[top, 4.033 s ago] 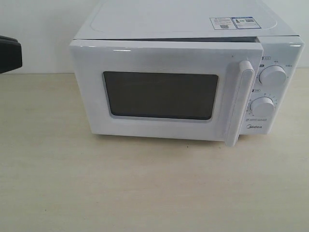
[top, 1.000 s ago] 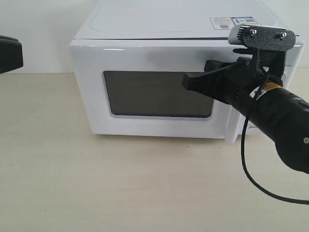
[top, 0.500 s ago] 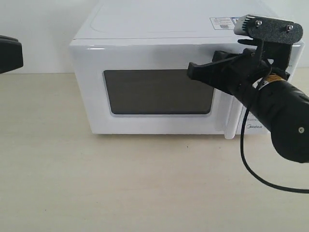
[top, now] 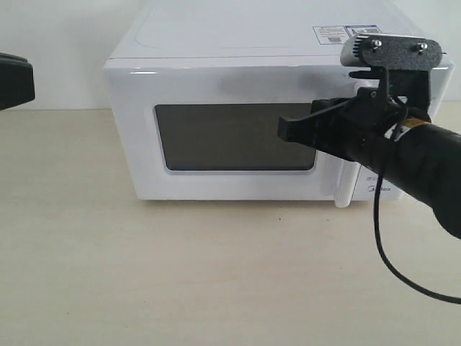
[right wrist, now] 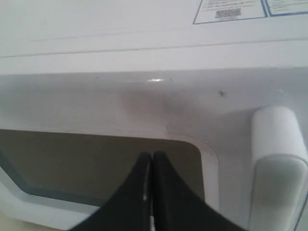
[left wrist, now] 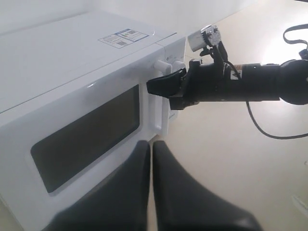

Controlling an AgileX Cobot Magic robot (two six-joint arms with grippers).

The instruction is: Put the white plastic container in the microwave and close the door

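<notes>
We see the microwave (top: 230, 32) on the table (top: 180, 274), toward the back, with its front facing us.

The door (top: 223, 137) takes up the left and middle of that front. The handle (top: 346, 184) runs along its right edge, and the stickers (top: 346, 33) lie on top toward the right side. The right gripper (top: 282, 128) hangs close before the door's right part, just left of the handle, on an arm that comes in from the right. The left gripper (left wrist: 150, 144) sits well apart, off the microwave's left side.

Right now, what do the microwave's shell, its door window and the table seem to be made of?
Microwave shell: glossy white, painted metal or plastic; it shows sharp glints. Door window: dark, smooth, probably glass or clear plastic. Table: pale, matt, wood-grain streaks, perhaps laminate.
</notes>
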